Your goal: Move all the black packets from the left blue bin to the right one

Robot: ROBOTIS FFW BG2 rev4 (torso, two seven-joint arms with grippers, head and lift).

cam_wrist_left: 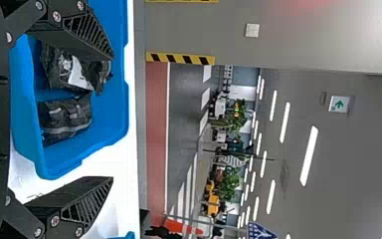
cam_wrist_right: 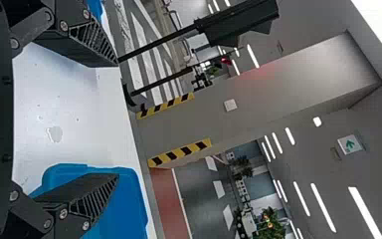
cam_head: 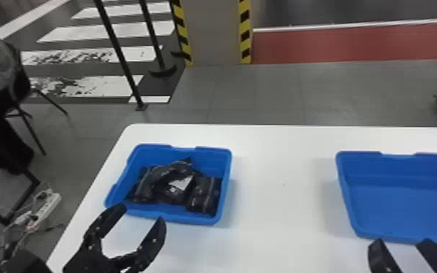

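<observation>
On the left, the black left gripper (cam_head: 141, 215) has its two flat fingers (cam_head: 155, 236) spread with nothing between them, near the closer side of one of two blue plastic bins, the left bin (cam_head: 170, 217). Inside it lie at least two glossy black plastic packets (cam_head: 203, 196), overlapping so the exact count cannot be told, one bearing a white label (cam_head: 183, 182) whose print is too small to read. Farther right on the white counter (cam_head: 283, 203) sits the right bin (cam_head: 403, 203), with the black right gripper (cam_head: 401, 242) by its near edge, its two fingers parted around nothing.
</observation>
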